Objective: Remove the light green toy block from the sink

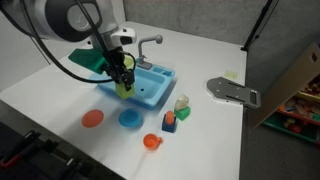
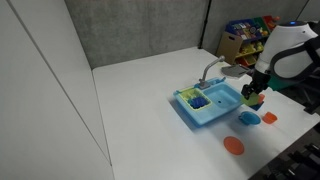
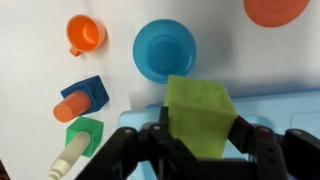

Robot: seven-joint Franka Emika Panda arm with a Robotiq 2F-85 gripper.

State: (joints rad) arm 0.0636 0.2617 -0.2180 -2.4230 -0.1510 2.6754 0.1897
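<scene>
The light green toy block [image 3: 200, 115] is gripped between my gripper's [image 3: 200, 140] black fingers and fills the middle of the wrist view. In an exterior view my gripper [image 1: 124, 85] holds the block [image 1: 124, 90] at the front edge of the light blue sink [image 1: 150, 85]. In an exterior view the gripper [image 2: 250, 95] is at the sink's [image 2: 210, 105] right end, with the block [image 2: 250, 99] in it. The sink's grey faucet [image 1: 145, 45] stands at the back. The sink's rim shows under the block in the wrist view [image 3: 285, 105].
On the white table lie a blue bowl [image 3: 165, 50], an orange cup [image 3: 85, 35], an orange plate [image 3: 278, 8], a blue block with an orange piece [image 3: 85, 97] and a small green block with a cream piece [image 3: 85, 135]. A grey tool [image 1: 232, 92] lies at the right.
</scene>
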